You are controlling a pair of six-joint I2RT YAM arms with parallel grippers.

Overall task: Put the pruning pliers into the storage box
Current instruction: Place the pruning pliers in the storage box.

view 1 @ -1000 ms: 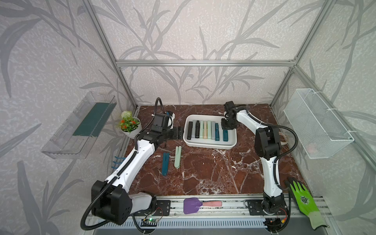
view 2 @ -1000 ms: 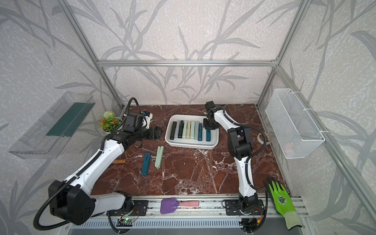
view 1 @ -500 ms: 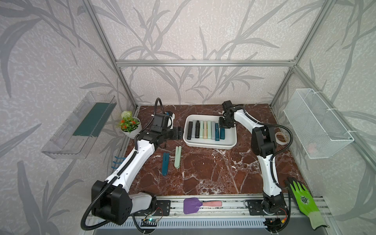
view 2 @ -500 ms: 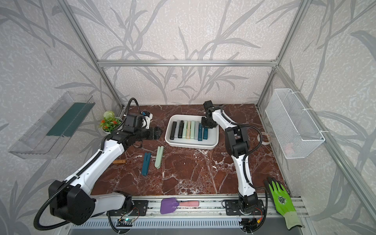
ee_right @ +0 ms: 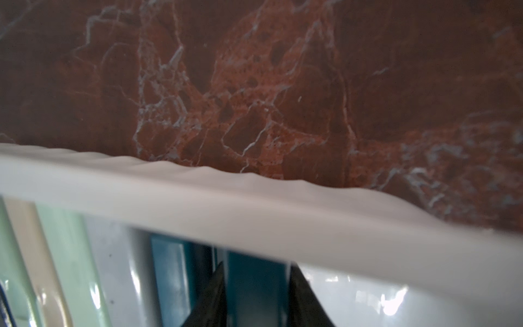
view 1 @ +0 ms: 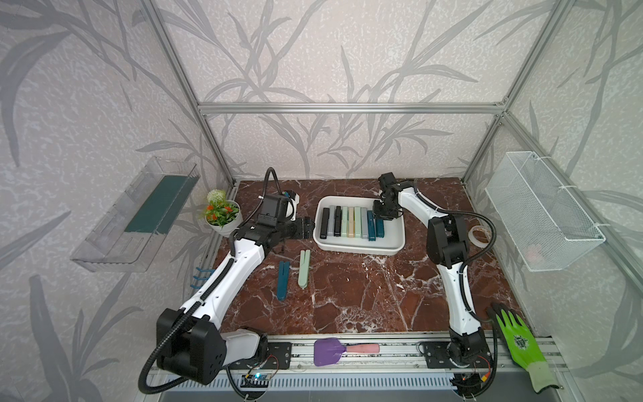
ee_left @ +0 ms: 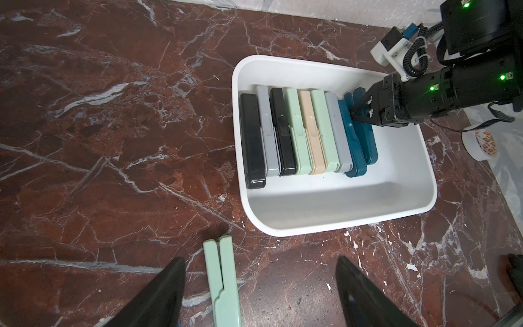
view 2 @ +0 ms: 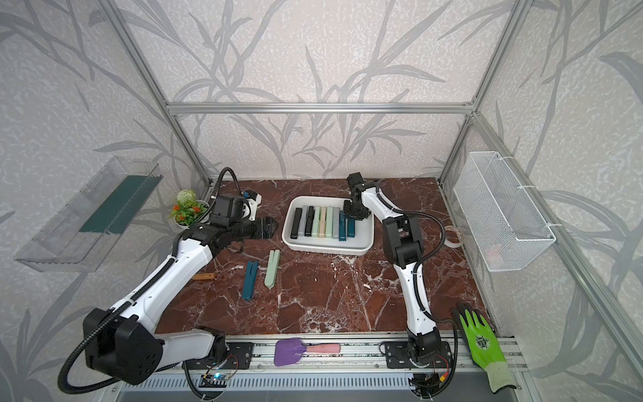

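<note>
My right end effector (ee_left: pixel 353 112) closely flanks the outermost dark teal pliers (ee_left: pixel 368 141) in the storage box (ee_left: pixel 339 203); I cannot tell whether it grips. Nine pliers lie side by side there. My left end effector (view 1: pixel 308 228) stands wide and empty. On the desk (view 1: pixel 365 296) lie the pale green pliers (view 1: pixel 303 268) and the loose dark teal pliers (view 1: pixel 282 280).

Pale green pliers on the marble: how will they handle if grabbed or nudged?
The pale green pliers look rigid: straight, hard-looking plastic bars. Flat-sided and lying flat, they probably won't roll. Smooth shell on the polished marble table suggests they would slide if nudged.
</note>
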